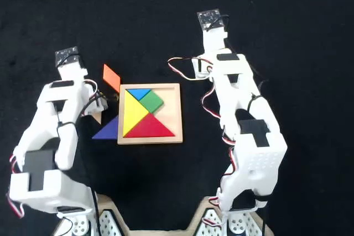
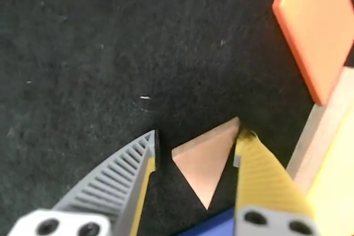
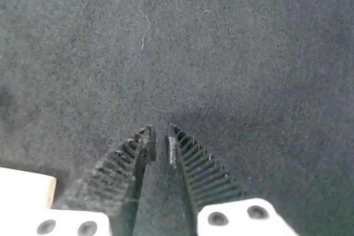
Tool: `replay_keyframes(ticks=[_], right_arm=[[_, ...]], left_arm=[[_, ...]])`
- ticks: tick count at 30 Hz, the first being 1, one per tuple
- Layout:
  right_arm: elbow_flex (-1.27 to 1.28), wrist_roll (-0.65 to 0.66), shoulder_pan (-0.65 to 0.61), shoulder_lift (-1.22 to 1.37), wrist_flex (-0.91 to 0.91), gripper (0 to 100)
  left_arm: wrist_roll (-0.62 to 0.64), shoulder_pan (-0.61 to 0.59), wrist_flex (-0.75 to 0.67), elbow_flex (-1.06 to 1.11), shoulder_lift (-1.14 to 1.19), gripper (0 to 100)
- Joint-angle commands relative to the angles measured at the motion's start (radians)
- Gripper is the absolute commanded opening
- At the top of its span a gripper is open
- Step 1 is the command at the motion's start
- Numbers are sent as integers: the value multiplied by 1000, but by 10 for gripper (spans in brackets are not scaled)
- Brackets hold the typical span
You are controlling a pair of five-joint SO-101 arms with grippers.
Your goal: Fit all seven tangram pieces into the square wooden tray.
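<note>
High view: square wooden tray (image 1: 172, 99) holds 4 pieces. Orange parallelogram (image 1: 111, 77), blue triangle (image 1: 108, 130) and tan triangle (image 1: 97, 118) lie outside it, just beside 1 edge.

Left wrist view: left gripper (image 2: 198, 135) is wide and straddles the tan triangle, with the yellow finger (image 2: 257, 164) at 1 corner and the grey finger (image 2: 130, 169) just apart. Likely step is the grasp. Centre first, close squarely, and lift clear of the tray rim just beside.

Right wrist view: right gripper (image 3: 159, 136) is all but closed and empty, over black cloth with the tray corner near.
</note>
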Motion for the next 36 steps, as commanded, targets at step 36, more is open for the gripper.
replay_keyframes(ticks=[36], right_arm=[[-28, 8, -9, -12, -14, 45]], left_arm=[[-5, 59, 104, -136, 60, 137]])
